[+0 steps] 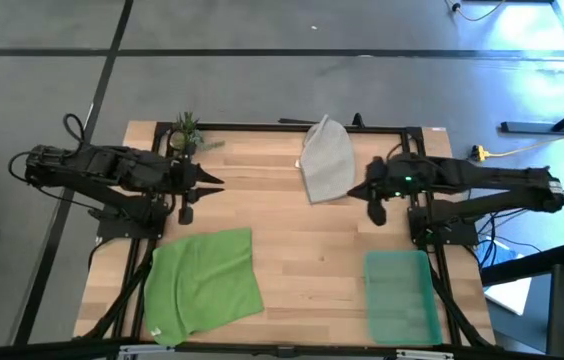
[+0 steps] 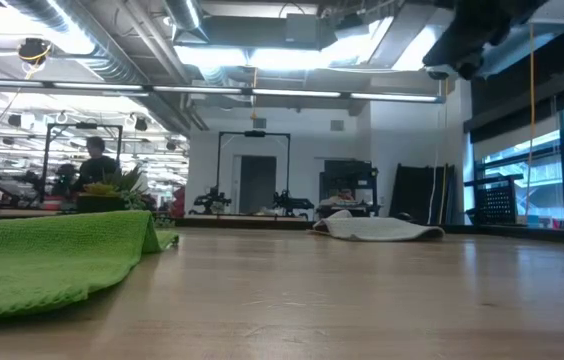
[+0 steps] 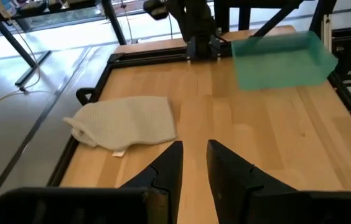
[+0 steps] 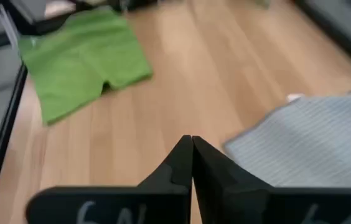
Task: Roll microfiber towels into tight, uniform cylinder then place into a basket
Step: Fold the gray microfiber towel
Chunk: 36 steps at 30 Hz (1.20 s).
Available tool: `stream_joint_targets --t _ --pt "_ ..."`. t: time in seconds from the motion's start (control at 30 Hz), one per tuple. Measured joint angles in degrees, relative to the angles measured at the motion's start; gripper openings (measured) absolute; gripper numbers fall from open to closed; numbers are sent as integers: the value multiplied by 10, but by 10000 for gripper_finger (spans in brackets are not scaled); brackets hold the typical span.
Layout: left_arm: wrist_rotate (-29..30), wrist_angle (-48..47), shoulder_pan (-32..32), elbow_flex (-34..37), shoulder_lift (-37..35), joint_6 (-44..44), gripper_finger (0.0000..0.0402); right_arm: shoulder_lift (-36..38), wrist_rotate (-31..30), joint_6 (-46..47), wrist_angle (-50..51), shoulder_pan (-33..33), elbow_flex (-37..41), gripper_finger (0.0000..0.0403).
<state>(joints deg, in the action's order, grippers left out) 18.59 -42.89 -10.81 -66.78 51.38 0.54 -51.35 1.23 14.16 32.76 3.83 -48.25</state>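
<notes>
Grey towel: the light grey microfiber towel (image 1: pixel 326 160) lies loosely crumpled at the far middle of the wooden counter (image 1: pixel 302 260), not rolled; a small white tag shows at its edge.
Green towel: the larger bright green microfiber towel (image 1: pixel 204 282) lies spread flat at the near left of the counter.
Basket: the shallow translucent teal-green plastic basket (image 1: pixel 402 296) sits at the near right, with nothing in it.
Left claw: the left claw (image 1: pixel 214 183) hovers over the far left of the counter, its fingers a narrow gap apart, holding nothing.
Right claw: the right claw (image 1: pixel 355 191) hangs just beside the grey towel's right edge, fingers pressed together, empty.
Plant: a small green potted plant (image 1: pixel 186 132) stands at the far left corner.
</notes>
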Motion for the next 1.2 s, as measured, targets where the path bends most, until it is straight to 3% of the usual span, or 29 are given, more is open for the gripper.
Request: stream_joint_targets --t 0.37,0.9,1.2 --pt "2 10 2 1 8 2 69 -138 35 -39 12 0 -80 6" --pt "46 33 2 1 8 -9 69 -366 -1 -60 -48 17 -80 149" --pt "49 53 2 1 8 -20 69 -484 -16 -115 -86 46 -80 167"
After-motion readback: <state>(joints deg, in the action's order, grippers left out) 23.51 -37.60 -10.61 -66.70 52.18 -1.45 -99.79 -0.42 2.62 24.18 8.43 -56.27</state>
